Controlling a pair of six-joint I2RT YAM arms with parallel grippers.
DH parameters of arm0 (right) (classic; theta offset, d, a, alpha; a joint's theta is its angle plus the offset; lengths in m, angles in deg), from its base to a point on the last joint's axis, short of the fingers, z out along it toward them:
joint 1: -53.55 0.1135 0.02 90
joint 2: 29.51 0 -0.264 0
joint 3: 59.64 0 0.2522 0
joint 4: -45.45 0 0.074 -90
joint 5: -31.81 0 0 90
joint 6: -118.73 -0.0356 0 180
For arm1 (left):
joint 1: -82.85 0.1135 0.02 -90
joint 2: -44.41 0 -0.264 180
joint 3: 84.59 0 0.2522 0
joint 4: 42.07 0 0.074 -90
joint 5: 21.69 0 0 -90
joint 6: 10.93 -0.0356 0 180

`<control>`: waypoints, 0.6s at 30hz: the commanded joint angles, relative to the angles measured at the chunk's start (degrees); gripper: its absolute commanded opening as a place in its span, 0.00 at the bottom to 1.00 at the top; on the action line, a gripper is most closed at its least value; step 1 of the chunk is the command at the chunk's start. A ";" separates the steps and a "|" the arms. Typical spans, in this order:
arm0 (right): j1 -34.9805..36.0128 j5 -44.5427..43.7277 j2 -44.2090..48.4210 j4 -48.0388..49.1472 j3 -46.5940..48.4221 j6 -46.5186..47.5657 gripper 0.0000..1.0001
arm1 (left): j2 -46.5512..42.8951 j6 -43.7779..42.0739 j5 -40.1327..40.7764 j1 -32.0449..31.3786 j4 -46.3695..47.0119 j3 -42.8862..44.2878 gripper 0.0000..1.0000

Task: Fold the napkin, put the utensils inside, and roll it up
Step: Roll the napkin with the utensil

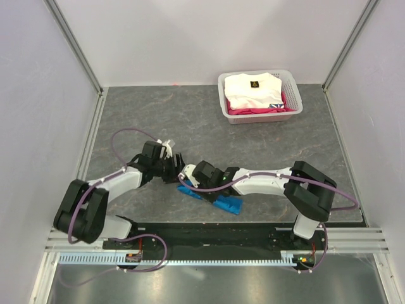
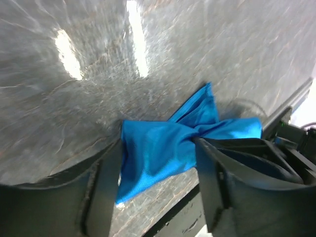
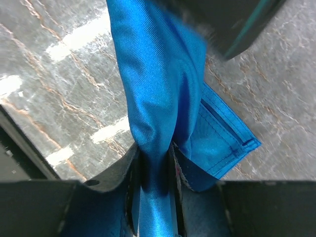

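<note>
Blue cloth, bright, fine-woven with a sheen: the napkin [image 1: 229,204] lies on the grey marbled table [image 1: 190,120] near its front edge, between my two arms. It is bunched, not flat.

Writing: none legible. The white folded garment [image 1: 253,90] in the white basket [image 1: 262,116], far right of the table, carries a small dark emblem [image 1: 252,82], too small to read. A small blue-and-white tag [image 1: 276,106] at its near right corner is also unreadable. Pink cloth [image 1: 243,111] lies under the white.

Napkin, close up: the right wrist view shows a hemmed corner with a stitched line lying on the table. A thick twisted fold [image 3: 158,84] rises from it. In the left wrist view the cloth [image 2: 163,153] is crumpled, with one pointed corner sticking out away from the camera.

My right gripper [image 3: 153,155]: fingers [image 3: 116,175] drawn close, pinching that gathered fold between them.

My left gripper [image 2: 158,145]: fingers [image 2: 106,182] spread wide, with the cloth lying between them. Whether they touch it I cannot tell.

Hard to see: from above, both grippers meet over the napkin and cover most of it, so only a strip and one corner show. What lies inside the folds is hidden. A dark blurred shape [image 3: 242,24] sits at the top of the right wrist view, cut off by the edge, beside the upper end of the fold. I cannot identify it.
</note>
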 commanded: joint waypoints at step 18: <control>-16.63 47.19 -9.74 -2.17 1.65 -2.37 0.22 | -19.68 2.82 0.30 0.67 15.08 -15.13 0.67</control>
